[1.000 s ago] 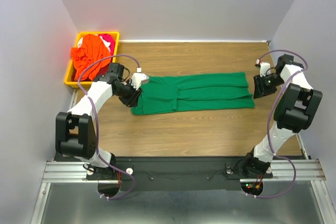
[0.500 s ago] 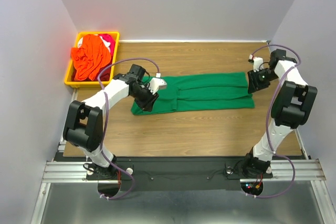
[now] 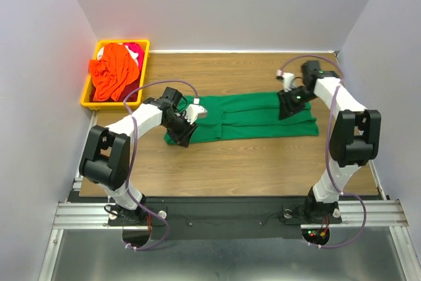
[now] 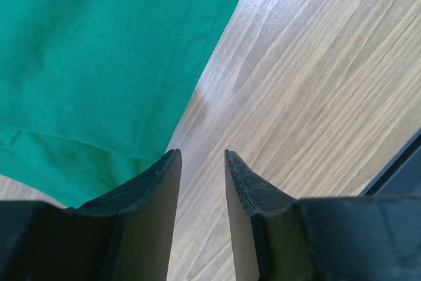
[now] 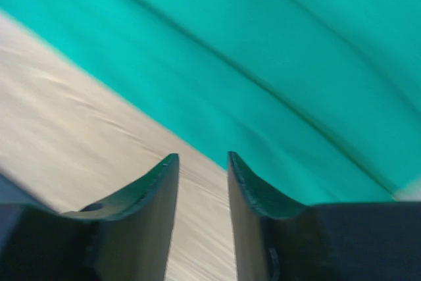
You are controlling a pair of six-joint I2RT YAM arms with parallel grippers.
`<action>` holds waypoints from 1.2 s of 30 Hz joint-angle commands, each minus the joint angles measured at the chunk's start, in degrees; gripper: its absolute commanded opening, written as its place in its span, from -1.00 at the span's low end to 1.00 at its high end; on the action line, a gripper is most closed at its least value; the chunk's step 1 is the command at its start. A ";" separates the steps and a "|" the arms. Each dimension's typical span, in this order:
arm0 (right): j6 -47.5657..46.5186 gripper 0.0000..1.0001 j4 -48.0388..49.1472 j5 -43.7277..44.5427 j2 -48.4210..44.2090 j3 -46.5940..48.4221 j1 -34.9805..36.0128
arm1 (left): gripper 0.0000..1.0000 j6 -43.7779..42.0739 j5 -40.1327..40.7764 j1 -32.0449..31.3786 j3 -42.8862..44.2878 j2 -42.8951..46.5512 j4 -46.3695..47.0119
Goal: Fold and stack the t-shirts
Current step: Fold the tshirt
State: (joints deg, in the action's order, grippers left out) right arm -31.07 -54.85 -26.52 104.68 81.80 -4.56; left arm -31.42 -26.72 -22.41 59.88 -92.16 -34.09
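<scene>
The dark green t-shirt [image 3: 253,116] lies flat on the wooden table, folded into a long band; it also shows in the left wrist view [image 4: 99,51] and the right wrist view [image 5: 276,57]. My left gripper [image 3: 185,131] is open and empty at the shirt's left end; in its own view [image 4: 202,159] it hangs over bare wood beside the shirt's hem. My right gripper [image 3: 287,106] is open and empty over the shirt's right part; in its own view [image 5: 202,159] it is at the cloth's edge. The orange t-shirt [image 3: 112,70] and the red-pink t-shirt [image 3: 135,49] lie bunched in the bin.
The yellow-orange plastic bin [image 3: 146,56] stands at the table's back left corner. Purple-grey walls close in the table on the left, back and right. Bare wood [image 3: 250,162] lies in front of the green shirt.
My left gripper has moved right and forward along the shirt's left end. My right gripper has swung left from the table's right edge to above the shirt's right part.
</scene>
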 commanded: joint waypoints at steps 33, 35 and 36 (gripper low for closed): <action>40.82 0.02 26.90 -14.26 13.35 0.91 35.14 | -0.18 1.36 -7.73 7.12 2.79 -6.98 -0.90; 41.00 -0.03 27.08 -14.34 13.88 1.34 35.32 | -0.23 1.45 -7.99 7.12 2.79 -7.16 -0.63; 41.18 -0.12 27.08 -14.87 14.23 1.61 35.32 | -0.27 1.62 -8.17 7.12 2.96 -7.16 -0.46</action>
State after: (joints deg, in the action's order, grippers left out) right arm 9.04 -30.35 -39.59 118.63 82.02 29.69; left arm -30.30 -32.60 -15.64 60.80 -99.46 -34.92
